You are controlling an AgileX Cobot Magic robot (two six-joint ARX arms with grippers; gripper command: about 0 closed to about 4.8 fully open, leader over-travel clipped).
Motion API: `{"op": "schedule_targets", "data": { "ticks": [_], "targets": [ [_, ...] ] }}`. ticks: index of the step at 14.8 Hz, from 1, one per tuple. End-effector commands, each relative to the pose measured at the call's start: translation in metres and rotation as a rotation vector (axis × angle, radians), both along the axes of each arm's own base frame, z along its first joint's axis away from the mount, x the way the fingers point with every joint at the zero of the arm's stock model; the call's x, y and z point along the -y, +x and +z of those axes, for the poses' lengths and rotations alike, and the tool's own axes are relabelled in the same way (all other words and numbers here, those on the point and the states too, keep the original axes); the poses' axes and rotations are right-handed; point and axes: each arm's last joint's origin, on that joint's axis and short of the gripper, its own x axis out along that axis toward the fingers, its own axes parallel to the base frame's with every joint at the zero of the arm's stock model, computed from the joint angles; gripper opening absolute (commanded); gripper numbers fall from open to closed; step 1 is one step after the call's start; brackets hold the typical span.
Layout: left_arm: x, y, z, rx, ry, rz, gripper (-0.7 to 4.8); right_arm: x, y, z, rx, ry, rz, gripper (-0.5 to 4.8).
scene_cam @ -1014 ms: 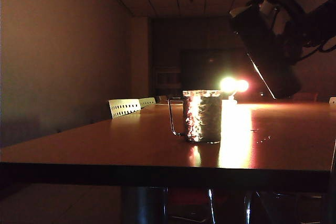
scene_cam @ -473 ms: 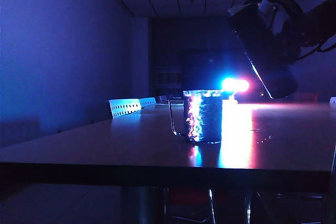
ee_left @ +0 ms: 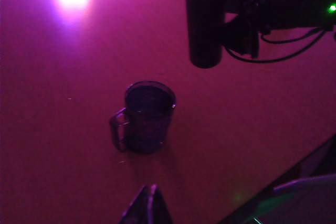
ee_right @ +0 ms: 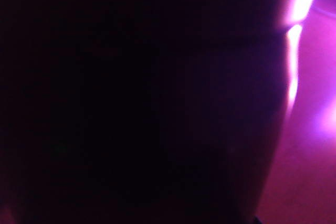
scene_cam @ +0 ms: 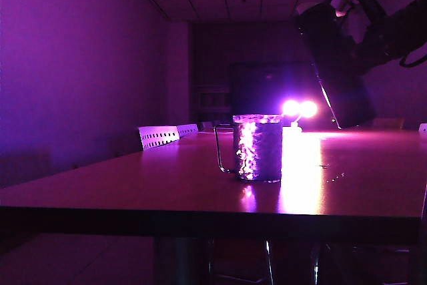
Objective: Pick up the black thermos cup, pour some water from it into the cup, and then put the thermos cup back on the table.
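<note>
1. Since a second ago the black thermos cup [scene_cam: 340,65] sits a little differently in the air: its tilt looks slightly changed, and its lidded top end has shifted a touch toward the right of the exterior view. The room light has gone from orange through blue to purple. The cup [scene_cam: 257,147] has not moved.
2. The right gripper [scene_cam: 377,31] holds the black thermos cup high above the right part of the table [scene_cam: 133,185], its fingers closed around the wide body.
3. In the exterior view the flask's long axis runs slantwise: the top end with the lid points up and to the left, the base down and to the right, clear of the table.
4. In the left wrist view the flask [ee_left: 206,19] hangs as a dark cylinder beyond the cup [ee_left: 147,116], apart from it and not over its mouth.
5. The right wrist view is almost wholly filled by the dark flask wall [ee_right: 131,98].
6. The cup stands upright near the middle of the table, back from the front edge, with its handle toward the left edge.
7. The left gripper [ee_left: 148,205] hovers above the table on the near side of the cup, its fingertips pressed together and holding nothing.
8. Two bright lamps [scene_cam: 298,108] glare behind the cup, toward the far edge.
</note>
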Motion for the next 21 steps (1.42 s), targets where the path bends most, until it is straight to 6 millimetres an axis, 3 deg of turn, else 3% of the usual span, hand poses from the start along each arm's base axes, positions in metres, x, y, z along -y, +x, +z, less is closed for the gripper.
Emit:
{"op": "schedule_targets", "data": {
  "ticks": [1, 8, 11, 17, 21],
  "targets": [
    [0.001, -0.001, 0.003, 0.022, 0.001, -0.045, -0.05, 0.0, 0.002, 0.018, 0.065, 0.107, -0.015, 0.85],
    [0.001, -0.001, 0.003, 0.02, -0.001, -0.044, -0.05, 0.002, 0.016, 0.018, 0.061, 0.359, -0.077, 0.85],
    [0.001, -0.001, 0.003, 0.019, -0.002, -0.045, -0.05, 0.011, 0.02, 0.013, 0.019, 0.431, -0.186, 0.85],
    [0.001, -0.001, 0.003, 0.019, -0.001, -0.044, -0.05, 0.009, 0.019, 0.007, -0.053, 0.435, -0.163, 0.85],
    [0.001, -0.001, 0.003, 0.019, -0.001, -0.044, -0.06, 0.012, 0.022, 0.006, 0.015, 0.38, -0.285, 0.84]
  ]
}}
